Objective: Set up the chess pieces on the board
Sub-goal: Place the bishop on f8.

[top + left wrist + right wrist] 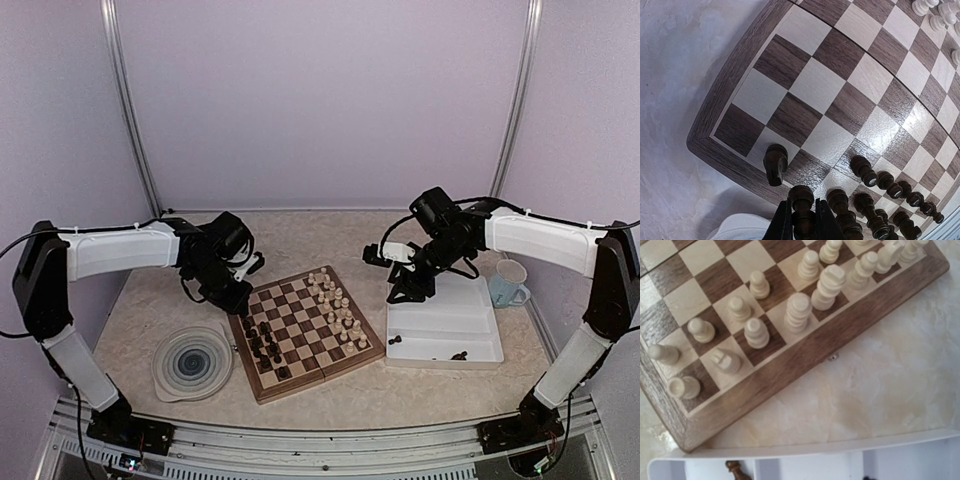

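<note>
The board (322, 377) lies at the table's middle, with dark chess pieces (262, 345) along its left side and pale ones (335, 305) along its right. My left gripper (235, 295) is at the board's far-left corner. In the left wrist view that gripper (802, 220) is shut on a dark piece (802, 197) just over the board's edge, beside a dark knight (775, 162) standing on the square next to the empty corner square. My right gripper (410, 290) hangs over the white tray's far-left end; its fingers do not show in the right wrist view, which shows pale pieces (797, 312) standing in rows.
The white three-compartment tray (450, 310) sits right of the board and holds loose dark pieces (396, 340) (460, 355); one brown piece (735, 470) shows behind its rim (815, 447). A round blue-swirl plate (192, 362) lies left of the board. A pale mug (508, 283) stands at far right.
</note>
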You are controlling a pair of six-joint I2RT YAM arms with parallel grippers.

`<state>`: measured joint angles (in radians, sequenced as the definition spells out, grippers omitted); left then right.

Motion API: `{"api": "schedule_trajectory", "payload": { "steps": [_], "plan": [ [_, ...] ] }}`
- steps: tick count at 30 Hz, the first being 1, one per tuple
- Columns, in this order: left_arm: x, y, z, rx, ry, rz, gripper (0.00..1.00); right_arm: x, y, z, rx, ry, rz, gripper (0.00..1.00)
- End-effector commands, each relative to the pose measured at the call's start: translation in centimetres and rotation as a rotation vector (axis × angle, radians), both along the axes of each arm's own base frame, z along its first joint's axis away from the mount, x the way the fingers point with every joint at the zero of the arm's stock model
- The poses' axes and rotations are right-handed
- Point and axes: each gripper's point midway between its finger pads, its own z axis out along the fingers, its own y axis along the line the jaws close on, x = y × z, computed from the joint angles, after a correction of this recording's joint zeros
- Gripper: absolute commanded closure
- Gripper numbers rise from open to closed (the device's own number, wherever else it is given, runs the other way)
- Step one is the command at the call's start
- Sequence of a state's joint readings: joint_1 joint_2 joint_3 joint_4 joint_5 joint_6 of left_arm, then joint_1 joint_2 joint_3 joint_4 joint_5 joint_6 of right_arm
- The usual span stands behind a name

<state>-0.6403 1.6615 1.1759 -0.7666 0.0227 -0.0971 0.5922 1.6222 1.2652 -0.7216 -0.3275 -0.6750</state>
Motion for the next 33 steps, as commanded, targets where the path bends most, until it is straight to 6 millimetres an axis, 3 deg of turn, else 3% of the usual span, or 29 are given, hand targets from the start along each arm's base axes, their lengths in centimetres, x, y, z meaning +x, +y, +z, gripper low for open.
{"api": "schedule_trajectory", "payload": {
  "steps": [1, 33],
  "plan": [
    [-0.2, -0.5, -0.8, -0.015, 0.014, -0.007, 0.91, 0.2, -0.3, 0.3, -0.002, 0.0, -0.008, 0.47],
    [-0.4, -1.2, -3.2, 0.03, 0.05, -0.028, 0.83, 0.1, -0.4, 0.0, -0.009, 0.003, -0.01, 0.47]
  ]
}}
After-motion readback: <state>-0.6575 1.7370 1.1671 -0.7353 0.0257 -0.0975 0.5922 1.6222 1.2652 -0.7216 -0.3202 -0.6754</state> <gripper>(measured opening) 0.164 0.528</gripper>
